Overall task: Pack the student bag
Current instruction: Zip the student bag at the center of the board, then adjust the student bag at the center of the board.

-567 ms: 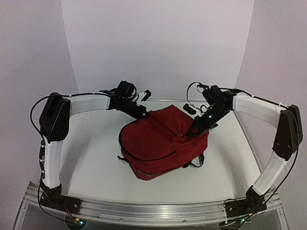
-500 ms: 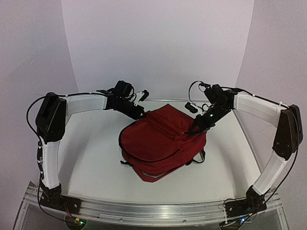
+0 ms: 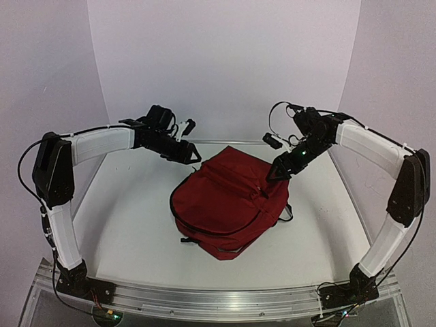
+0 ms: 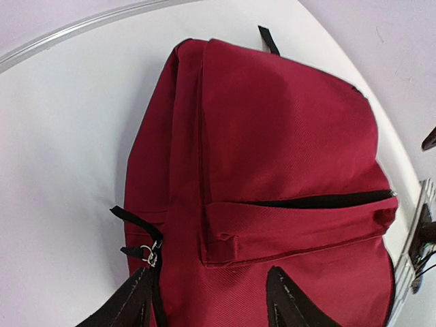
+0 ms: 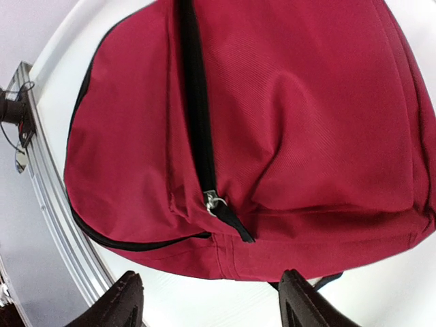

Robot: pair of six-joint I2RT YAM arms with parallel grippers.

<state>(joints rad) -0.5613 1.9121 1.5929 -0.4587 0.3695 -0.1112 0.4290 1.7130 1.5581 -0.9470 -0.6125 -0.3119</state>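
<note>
The student bag [image 3: 228, 201], dark red with black zippers, lies flat in the middle of the white table, all zippers closed. My left gripper [image 3: 194, 155] hovers open just off its far left corner. In the left wrist view the bag [image 4: 286, 136] fills the frame, a black zipper pull [image 4: 148, 252] lies beside the left finger, and nothing sits in the left gripper [image 4: 209, 272]. My right gripper [image 3: 276, 172] hangs open over the bag's far right edge. In the right wrist view the right gripper [image 5: 211, 276] stands apart from the bag [image 5: 272, 102] and its zipper pull [image 5: 228, 216].
The white table [image 3: 122, 225] runs to an aluminium rail [image 3: 218, 300] at its near edge, where both arm bases are bolted. White curved backdrop walls close in the back and both sides. A black strap [image 3: 286, 214] pokes out at the bag's right side.
Both grippers were shut on the bag's far edge; both have opened, let go and drawn back and up. The bag has settled flatter on the table.
</note>
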